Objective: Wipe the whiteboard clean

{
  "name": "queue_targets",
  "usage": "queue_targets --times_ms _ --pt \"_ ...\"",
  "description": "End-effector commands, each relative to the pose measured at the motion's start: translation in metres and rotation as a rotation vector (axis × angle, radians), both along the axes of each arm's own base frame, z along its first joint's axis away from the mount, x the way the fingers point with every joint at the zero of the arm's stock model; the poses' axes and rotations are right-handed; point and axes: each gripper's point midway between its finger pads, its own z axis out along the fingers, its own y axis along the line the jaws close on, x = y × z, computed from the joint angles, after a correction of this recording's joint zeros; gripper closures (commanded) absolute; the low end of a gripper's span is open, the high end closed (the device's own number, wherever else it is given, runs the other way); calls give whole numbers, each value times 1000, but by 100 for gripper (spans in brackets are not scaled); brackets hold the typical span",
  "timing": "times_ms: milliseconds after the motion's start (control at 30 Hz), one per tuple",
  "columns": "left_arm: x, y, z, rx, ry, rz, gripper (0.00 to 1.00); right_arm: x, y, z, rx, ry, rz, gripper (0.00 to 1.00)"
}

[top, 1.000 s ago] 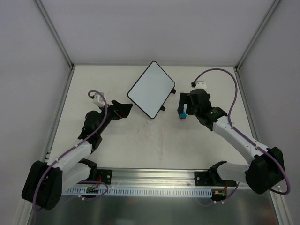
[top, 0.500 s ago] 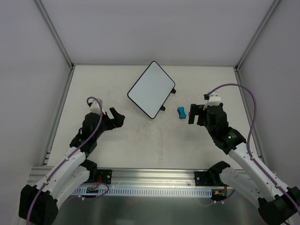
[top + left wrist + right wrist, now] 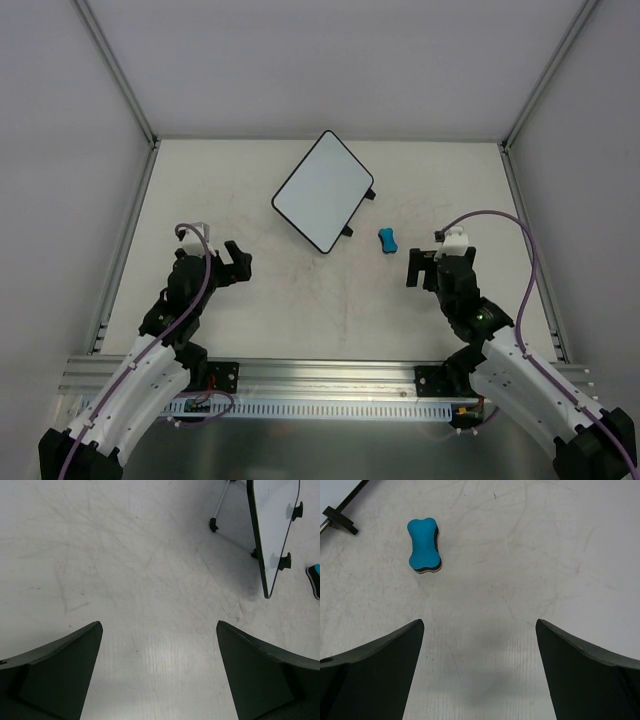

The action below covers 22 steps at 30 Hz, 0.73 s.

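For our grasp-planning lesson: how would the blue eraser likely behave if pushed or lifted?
The blue eraser looks small and foam-like, so probably light and slightly squashy. Lying flat on the table, it should slide rather than roll.

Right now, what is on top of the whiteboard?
Nothing: the whiteboard shows bare white. The eraser lies apart from it, on the table. The space under the whiteboard is partly in view.

Left wrist cam chops the flat white rectangular whiteboard with the thin black rim (image 3: 274, 525) off at the top edge. The small blue bone-shaped eraser (image 3: 315, 582) is just a sliver at the right edge. The left gripper (image 3: 159, 623) and right gripper (image 3: 479, 621) lose their finger bases off the bottom. Right wrist cam only catches a small corner of the board with one black tab, top left.
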Motion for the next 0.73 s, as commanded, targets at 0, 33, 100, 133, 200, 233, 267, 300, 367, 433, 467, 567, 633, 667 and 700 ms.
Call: queue_targets --times_ms 0,33,100,133,200,233,267,300,367,433,467,567,633,667,700 --pt "-2 8 4 25 -73 21 1 14 4 30 54 -138 -13 1" --pt "-4 8 2 23 -79 16 1 14 3 29 53 -139 -17 1" --pt "-5 6 7 13 -102 3 1 13 2 27 54 -138 -26 1" --pt "-6 6 6 12 -101 3 1 12 2 27 58 -138 -23 1" --pt "-6 7 6 11 -103 5 1 12 3 27 59 -139 -14 1" --pt "-6 6 7 12 -103 1 1 12 3 28 62 -142 -16 1" --pt "-6 6 6 13 -100 0 1 11 3 27 62 -142 -16 1" --pt "-5 6 5 14 -95 1 1 11 3 27 63 -141 -14 1" --pt "-5 6 5 14 -90 2 1 11 5 26 67 -139 -2 1" --pt "-5 5 5 15 -88 -3 1 11 4 26 66 -137 -9 1" --pt "-5 5 5 15 -88 -3 1 11 4 25 65 -138 -12 1" --pt "-5 5 6 14 -91 -2 1 10 6 24 68 -135 -1 1" --pt "-5 5 5 14 -90 -2 1 10 8 25 72 -137 14 1" --pt "-5 5 6 14 -91 -3 1 10 8 26 75 -140 13 1" --pt "-5 5 6 13 -93 -2 1 10 8 27 76 -143 12 1"
